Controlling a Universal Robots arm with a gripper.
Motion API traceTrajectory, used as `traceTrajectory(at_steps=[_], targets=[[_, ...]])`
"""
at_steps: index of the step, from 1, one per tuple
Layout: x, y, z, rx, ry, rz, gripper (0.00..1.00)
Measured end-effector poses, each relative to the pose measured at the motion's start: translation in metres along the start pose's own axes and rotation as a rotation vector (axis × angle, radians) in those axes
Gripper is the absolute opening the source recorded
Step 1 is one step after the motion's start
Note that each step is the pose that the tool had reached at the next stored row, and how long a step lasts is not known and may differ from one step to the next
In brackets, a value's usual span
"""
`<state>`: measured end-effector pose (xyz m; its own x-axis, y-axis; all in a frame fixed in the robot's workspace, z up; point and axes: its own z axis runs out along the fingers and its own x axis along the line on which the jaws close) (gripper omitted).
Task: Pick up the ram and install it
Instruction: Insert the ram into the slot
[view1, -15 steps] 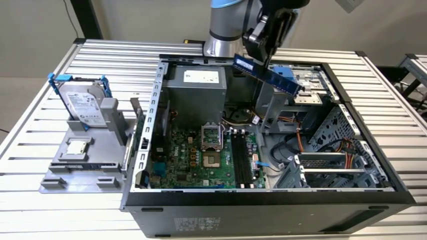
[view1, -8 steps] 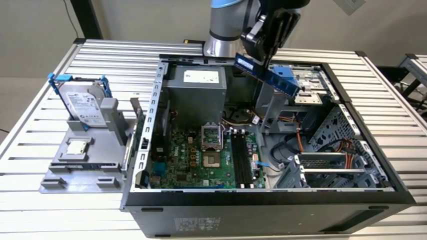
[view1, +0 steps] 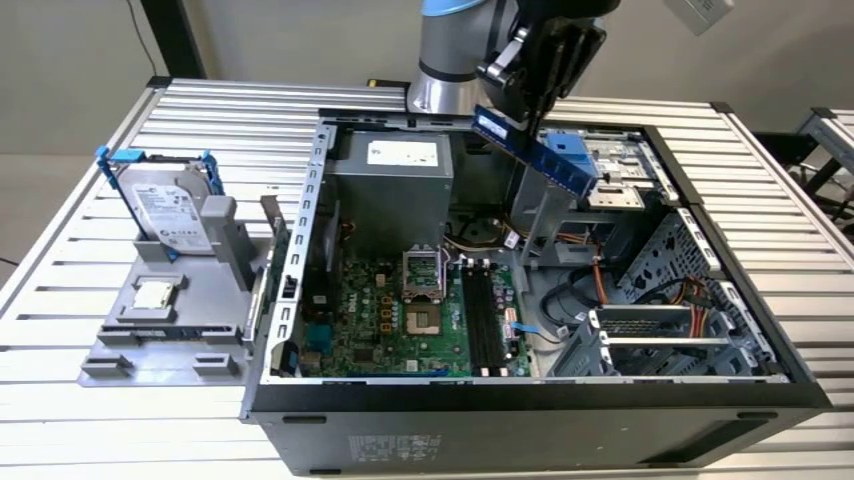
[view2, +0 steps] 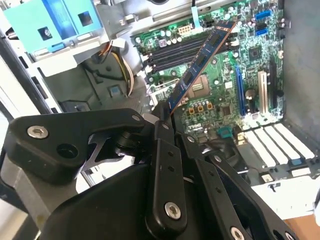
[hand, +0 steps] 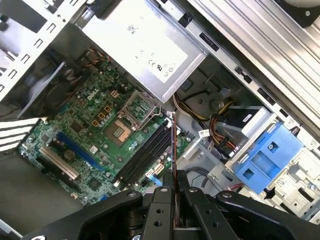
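Observation:
My gripper (view1: 523, 116) hangs above the back of the open computer case (view1: 534, 405) and is shut on the ram (view1: 541, 153). The ram is a bluish stick with dark chips, tilted, sloping down toward the exterior view's right. In the second wrist view the ram (view2: 200, 60) juts out from the black fingers (view2: 162, 150) over the green motherboard (view2: 220, 95). In the first wrist view the ram (hand: 173, 145) is seen edge-on, held between the fingers (hand: 161, 200). The motherboard's black slots (view1: 487, 320) (hand: 142, 155) lie below, apart from the ram.
A silver hard drive in a blue frame (view1: 167, 205) stands on a grey stand (view1: 140, 340) at the exterior view's left, with a small square silver chip (view1: 156, 293) on it. Inside the case are a grey power supply (view1: 394, 170), a blue bracket (hand: 265, 160) and a metal drive cage (view1: 667, 320).

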<state>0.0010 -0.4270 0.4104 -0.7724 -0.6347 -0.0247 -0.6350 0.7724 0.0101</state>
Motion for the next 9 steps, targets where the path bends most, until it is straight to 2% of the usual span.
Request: traceTrajectory(at_steps=[9], targets=[[0.0002,-0.0002,0.0000,0.0026,-0.0010,0.104,0.00]])
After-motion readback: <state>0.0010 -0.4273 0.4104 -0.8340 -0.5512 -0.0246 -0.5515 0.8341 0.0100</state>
